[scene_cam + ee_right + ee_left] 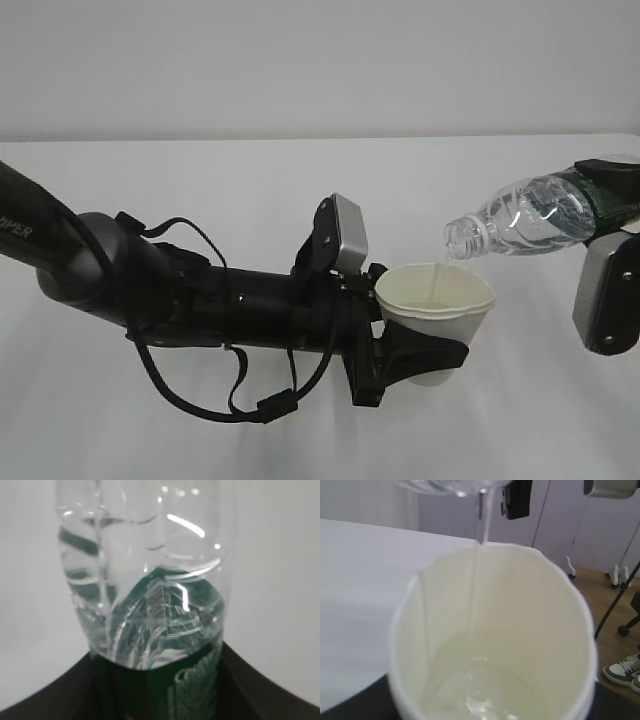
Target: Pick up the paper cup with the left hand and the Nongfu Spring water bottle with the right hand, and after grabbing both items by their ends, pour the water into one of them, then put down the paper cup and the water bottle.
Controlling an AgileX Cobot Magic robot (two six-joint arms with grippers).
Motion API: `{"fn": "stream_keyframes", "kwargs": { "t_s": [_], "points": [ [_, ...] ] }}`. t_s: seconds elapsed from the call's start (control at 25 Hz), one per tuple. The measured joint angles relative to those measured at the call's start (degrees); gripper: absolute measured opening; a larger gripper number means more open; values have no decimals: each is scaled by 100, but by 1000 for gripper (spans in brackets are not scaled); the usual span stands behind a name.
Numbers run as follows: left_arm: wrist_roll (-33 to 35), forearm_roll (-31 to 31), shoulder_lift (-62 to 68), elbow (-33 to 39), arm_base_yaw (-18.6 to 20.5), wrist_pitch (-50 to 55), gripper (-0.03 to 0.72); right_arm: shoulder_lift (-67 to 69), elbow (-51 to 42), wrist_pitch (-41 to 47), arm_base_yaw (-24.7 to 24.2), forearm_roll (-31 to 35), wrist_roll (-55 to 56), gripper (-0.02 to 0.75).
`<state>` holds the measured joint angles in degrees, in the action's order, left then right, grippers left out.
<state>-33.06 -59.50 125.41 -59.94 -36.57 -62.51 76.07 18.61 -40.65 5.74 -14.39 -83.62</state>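
White table [300, 200]; left gripper [425, 350] clasps paper cup [436, 300]; right gripper [612, 205] clasps tilted bottle [530, 215].

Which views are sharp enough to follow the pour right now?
Exterior view: evenly lit, crisp, the stream from the water bottle into the paper cup visible. Left wrist view: cup rim soft, close-up blur. Right wrist view: bottle fills frame, glare streaks, cup hidden.
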Motion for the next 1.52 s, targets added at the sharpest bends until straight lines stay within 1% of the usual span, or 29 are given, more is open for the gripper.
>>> {"fn": "stream_keyframes", "kwargs": {
  "t_s": [1.52],
  "points": [
    [0,0,0,0,0,0,418,0,0,-144,0,0,-9,392]
  ]
}}
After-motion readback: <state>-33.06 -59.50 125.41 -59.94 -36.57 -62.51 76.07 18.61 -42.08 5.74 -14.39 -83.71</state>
